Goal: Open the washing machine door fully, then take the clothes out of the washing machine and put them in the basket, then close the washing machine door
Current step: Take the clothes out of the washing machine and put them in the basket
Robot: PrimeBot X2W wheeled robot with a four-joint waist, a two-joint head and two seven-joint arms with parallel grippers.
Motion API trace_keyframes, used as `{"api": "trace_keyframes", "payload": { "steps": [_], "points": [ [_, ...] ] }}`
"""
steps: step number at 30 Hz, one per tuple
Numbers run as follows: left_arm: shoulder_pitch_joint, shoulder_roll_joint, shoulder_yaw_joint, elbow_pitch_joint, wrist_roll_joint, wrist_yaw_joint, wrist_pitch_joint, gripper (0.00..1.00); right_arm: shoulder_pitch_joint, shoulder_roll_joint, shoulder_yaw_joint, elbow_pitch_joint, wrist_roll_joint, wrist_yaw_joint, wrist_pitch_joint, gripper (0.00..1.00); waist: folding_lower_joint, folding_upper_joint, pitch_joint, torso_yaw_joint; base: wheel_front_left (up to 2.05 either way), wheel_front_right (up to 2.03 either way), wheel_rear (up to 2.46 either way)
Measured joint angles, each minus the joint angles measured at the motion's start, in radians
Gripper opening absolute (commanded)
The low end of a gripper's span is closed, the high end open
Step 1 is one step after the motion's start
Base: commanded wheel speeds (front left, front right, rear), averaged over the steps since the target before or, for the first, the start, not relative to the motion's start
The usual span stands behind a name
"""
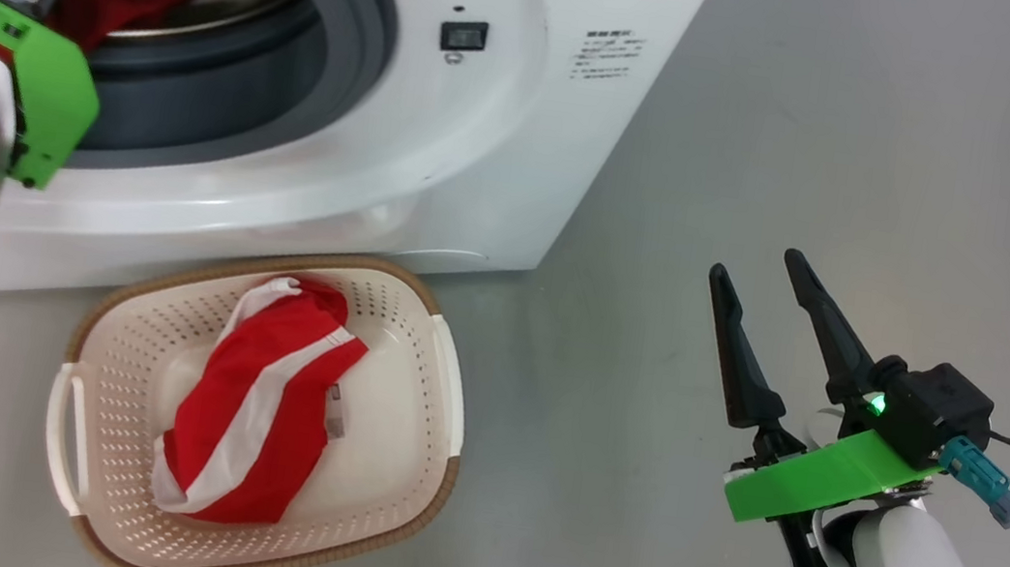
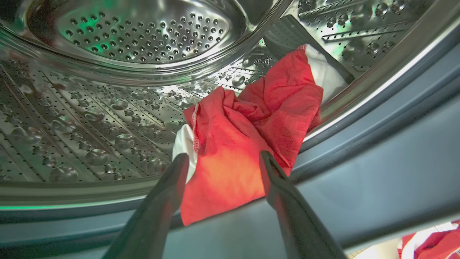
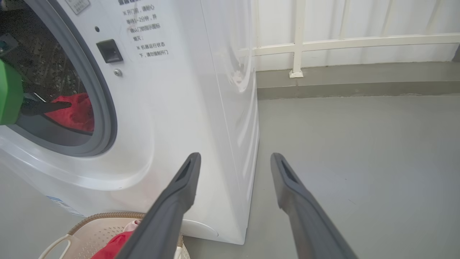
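My left gripper (image 2: 222, 156) reaches into the washing machine (image 1: 484, 144), its two fingers spread wide and clamped on nothing. Straight ahead of the tips lies a red garment (image 2: 251, 118), crumpled at the front of the drum (image 2: 90, 118). Its near flap drapes onto the grey rubber ring (image 2: 377, 172) between my fingers, and I cannot tell whether they touch it. It looks soft, light and limp, so I judge it will sag and trail when lifted, and a thin edge could slip free. I would take the thick bunched fold just beyond the tips, not the white trim. My right gripper (image 1: 756, 264) hangs spread and empty, well off to the side. The other garment (image 1: 259, 407) lies in the basket (image 1: 395, 523), below my left wrist.
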Motion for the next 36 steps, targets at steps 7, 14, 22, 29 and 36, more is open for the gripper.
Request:
{"api": "trace_keyframes", "payload": {
  "steps": [7,14,22,29,36],
  "points": [
    [-0.045,0.017,-0.009,0.055,0.000,0.021,0.015,1.00,-0.020,0.007,0.008,-0.001,0.003,0.000,0.000,1.00,0.0000,0.0000,0.032,-0.028,0.00,0.00,0.00],
    [-0.061,0.022,-0.008,0.089,-0.010,0.021,0.022,1.00,-0.021,0.011,0.020,-0.002,0.003,0.000,0.000,1.00,0.0000,0.0000,0.048,-0.047,0.00,0.00,0.00],
    [-0.061,0.025,-0.009,0.111,-0.031,0.021,0.012,0.00,-0.023,0.011,0.020,-0.001,0.003,0.000,0.000,1.00,0.0000,0.0000,0.048,-0.052,0.00,0.00,0.00],
    [-0.060,0.019,0.003,0.117,-0.077,0.021,-0.059,0.00,-0.025,0.008,0.012,0.000,0.003,0.000,0.000,1.00,0.0000,0.0000,0.039,-0.043,0.00,0.00,0.00],
    [-0.040,-0.015,0.052,0.114,-0.165,-0.007,-0.218,0.00,-0.021,0.000,-0.005,0.003,0.003,0.000,0.000,1.00,0.0000,0.0000,0.006,-0.021,0.00,0.00,0.00]
  ]
}}
